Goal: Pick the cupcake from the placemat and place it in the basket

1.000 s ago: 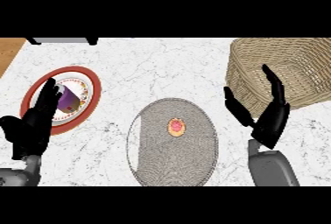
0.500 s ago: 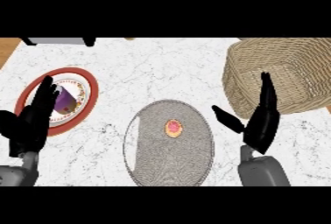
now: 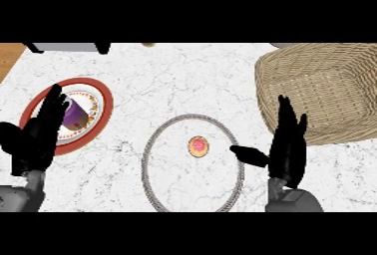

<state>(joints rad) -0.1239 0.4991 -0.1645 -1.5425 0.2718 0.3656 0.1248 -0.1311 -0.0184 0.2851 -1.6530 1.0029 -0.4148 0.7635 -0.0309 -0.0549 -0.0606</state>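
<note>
Head view shows no legible writing; the cupcake (image 3: 197, 146) sits mid-placemat (image 3: 156, 149), left of the basket (image 3: 324, 89). The right hand (image 3: 287, 147) stands edge-on beside the placemat, fingers straight, thumb toward the cupcake. The left hand (image 3: 37, 137) rests straight-fingered over a red-rimmed plate (image 3: 99, 99).

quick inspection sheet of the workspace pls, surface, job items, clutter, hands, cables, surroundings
surface: white marbled counter
job's things: cupcake sits on the round placemat; wicker basket at far right, nothing seen inside
clutter: red-rimmed plate at left with a purple item on it
hands: left hand open beside the plate; right hand open, right of the placemat, holding nothing
cables: nothing seen
surroundings: wood strip at top left
</note>
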